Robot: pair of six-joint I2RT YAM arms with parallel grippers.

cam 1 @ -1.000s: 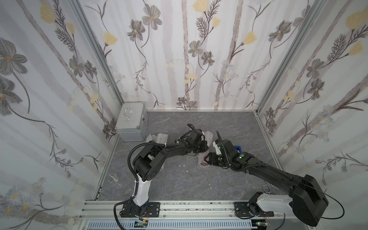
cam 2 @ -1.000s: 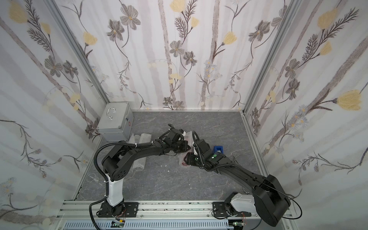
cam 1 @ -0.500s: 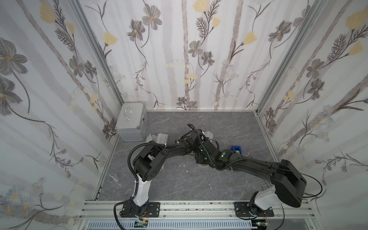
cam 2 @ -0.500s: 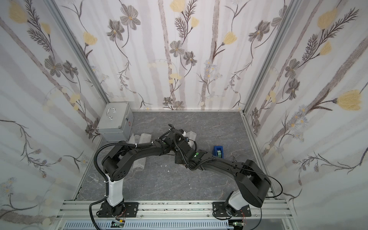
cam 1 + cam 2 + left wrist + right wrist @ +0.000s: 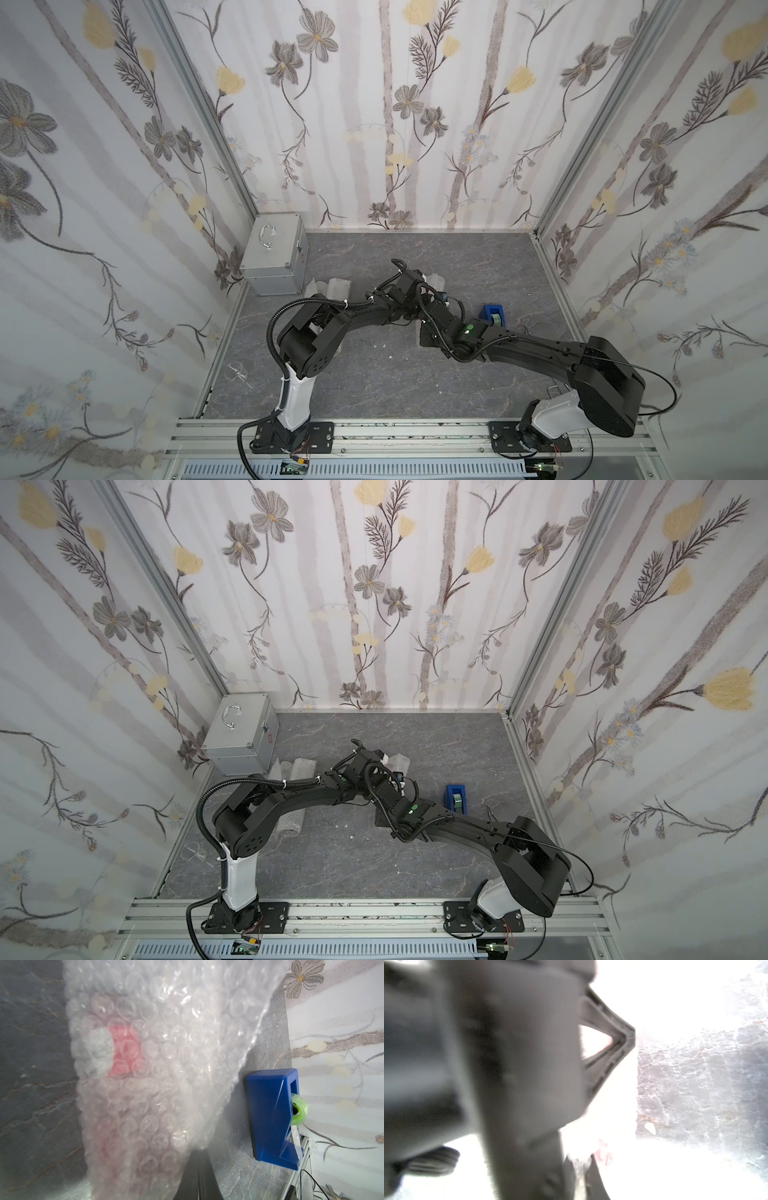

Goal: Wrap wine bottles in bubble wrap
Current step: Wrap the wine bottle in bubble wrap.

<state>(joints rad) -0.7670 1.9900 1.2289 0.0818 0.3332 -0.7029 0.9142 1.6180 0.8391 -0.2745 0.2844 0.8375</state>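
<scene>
At mid-table our right gripper point(image 5: 424, 303) just snapped shut beside the clenched left gripper point(image 5: 409, 286). Seemingly both pinch bubble wrap point(image 5: 166, 1064) over the red-pink bottle point(image 5: 124, 1049), ready to roll.

Case point(image 5: 274, 253) in back-left corner, tape dispenser point(image 5: 493, 316) right of bubble wrap point(image 5: 437, 279), all on table point(image 5: 374, 374).

No legible text anywhere — red sticker point(image 5: 271, 738) on silver case point(image 5: 239, 734) unreadable

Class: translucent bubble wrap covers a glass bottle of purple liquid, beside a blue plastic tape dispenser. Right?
No. The left wrist view shows red-pink liquid in the glass bottle under the translucent bubble wrap, beside the blue plastic tape dispenser.
</scene>
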